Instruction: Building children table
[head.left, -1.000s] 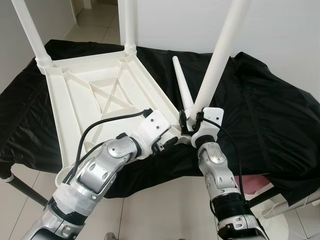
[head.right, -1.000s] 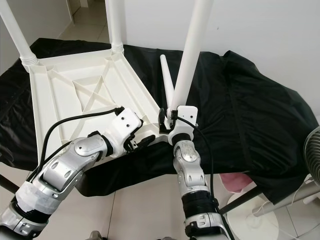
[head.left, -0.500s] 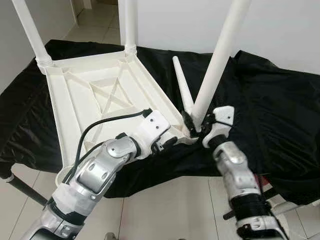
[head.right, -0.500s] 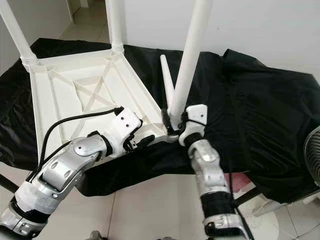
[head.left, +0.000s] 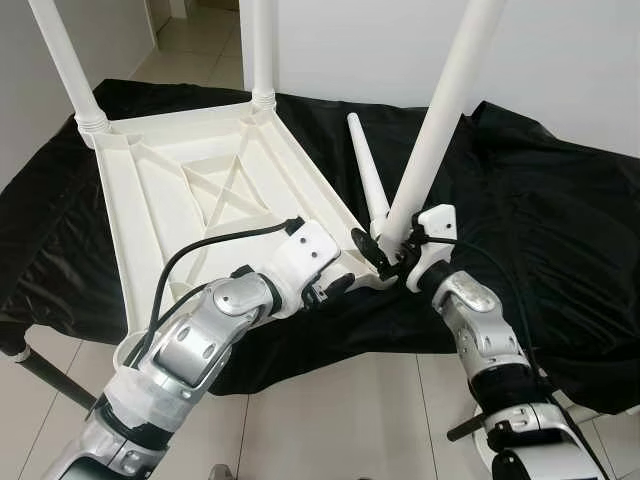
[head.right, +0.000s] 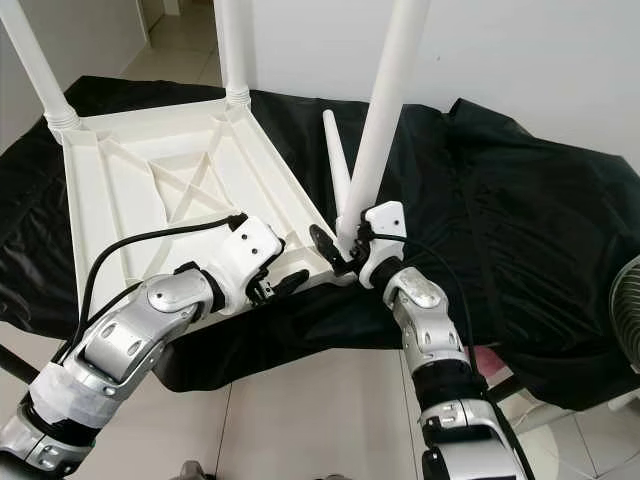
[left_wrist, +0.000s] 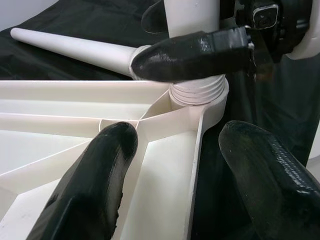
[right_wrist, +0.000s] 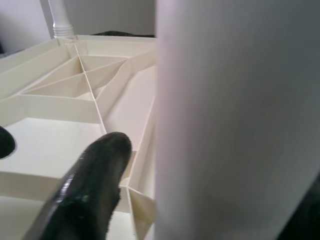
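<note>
An upside-down white plastic table top (head.left: 200, 190) lies on a black cloth (head.left: 540, 220). Two white legs (head.left: 65, 65) (head.left: 260, 50) stand in its far corners. A third leg (head.left: 440, 110) rises tilted from the near right corner socket (left_wrist: 197, 95). My right gripper (head.left: 378, 250) is open around that leg's base, with one finger (left_wrist: 190, 55) lying across it just above the threaded collar. My left gripper (head.left: 335, 287) is open and straddles the table rim beside that corner, one finger (left_wrist: 95, 180) inside the rim and the other (left_wrist: 270, 175) outside. A loose tapered leg (head.left: 365, 175) lies on the cloth behind the socket.
The cloth-covered surface ends just in front of my arms, with pale floor tiles (head.left: 330, 420) below. A dark rod (head.left: 45, 380) slants under the left edge. A fan's grille (head.right: 628, 300) shows at the far right. White walls stand behind.
My right forearm swung out to the right and the gripper turned around the leg's base. The leg stayed tilted in its socket. My left arm held still.
</note>
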